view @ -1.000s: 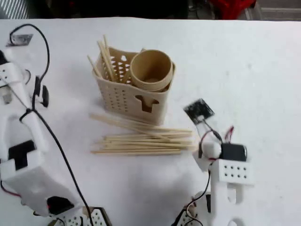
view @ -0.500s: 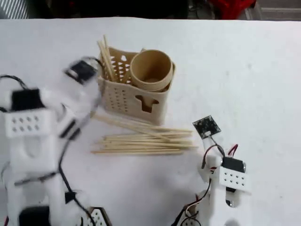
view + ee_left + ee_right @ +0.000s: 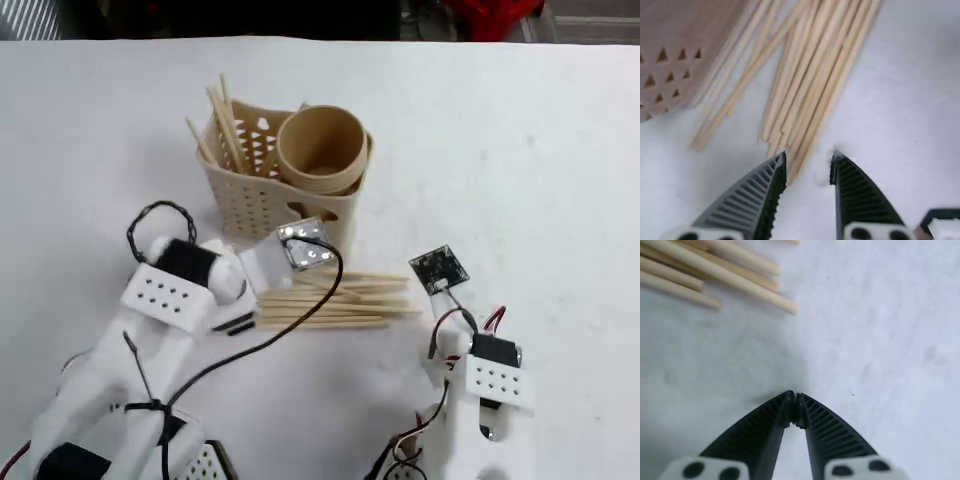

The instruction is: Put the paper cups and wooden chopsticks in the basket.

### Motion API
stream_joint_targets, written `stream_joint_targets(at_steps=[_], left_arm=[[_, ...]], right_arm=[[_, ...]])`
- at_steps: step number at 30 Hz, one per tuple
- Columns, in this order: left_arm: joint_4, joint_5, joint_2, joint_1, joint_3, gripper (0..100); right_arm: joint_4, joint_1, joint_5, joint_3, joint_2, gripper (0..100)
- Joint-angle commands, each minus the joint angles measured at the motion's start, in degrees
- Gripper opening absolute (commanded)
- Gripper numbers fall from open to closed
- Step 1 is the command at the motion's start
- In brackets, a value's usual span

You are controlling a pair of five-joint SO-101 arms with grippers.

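White table point(image 3: 540, 150): carries all items observed. Left arm point(image 3: 150, 340): extends from the near edge of the table toward the middle, its wrist end over the near-left end of the loose chopstick pile, just in front of the basket. Right arm point(image 3: 490, 375): stands at the near right, well apart from the basket, its wrist close to the right-hand end of the pile. Basket point(image 3: 270, 205): cream, perforated, upright at mid-table. Paper cups point(image 3: 322, 150): nested, upright, inside the right part of the basket. Loose wooden chopsticks point(image 3: 350, 300): a flat bundle on the table directly in front of the basket, roughly parallel, a few lying askew against the basket's base. Standing chopsticks point(image 3: 225, 125): a few lean upright in the left part of the basket. Left gripper point(image 3: 809, 167): jaws a narrow gap apart, nothing between them, tips low over the table with one tip just beside the bundle's ends. Right gripper point(image 3: 795, 399): jaws pressed together, empty, above bare table, near the chopstick ends but apart from them.
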Motion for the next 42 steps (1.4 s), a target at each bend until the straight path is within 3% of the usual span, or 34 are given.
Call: stream_joint_targets(at_steps=[1, 11, 23, 42], left_arm=[[-11.3, 3.0, -1.5, 1.3, 3.3, 20], [-17.8, 3.5, 6.4, 11.2, 1.8, 18], [-18.4, 3.4, 22.6, 11.6, -10.8, 19], [-23.6, 2.9, 35.0, 11.1, -11.3, 18]], right_arm=[[-0.7, 0.3, 0.7, -0.3, -0.1, 1.7], [-0.8, 0.3, 0.7, -0.2, -0.1, 1.7], [-0.8, 0.3, 0.7, -0.2, -0.1, 1.7], [-0.9, 0.3, 0.7, -0.1, -0.1, 1.7]])
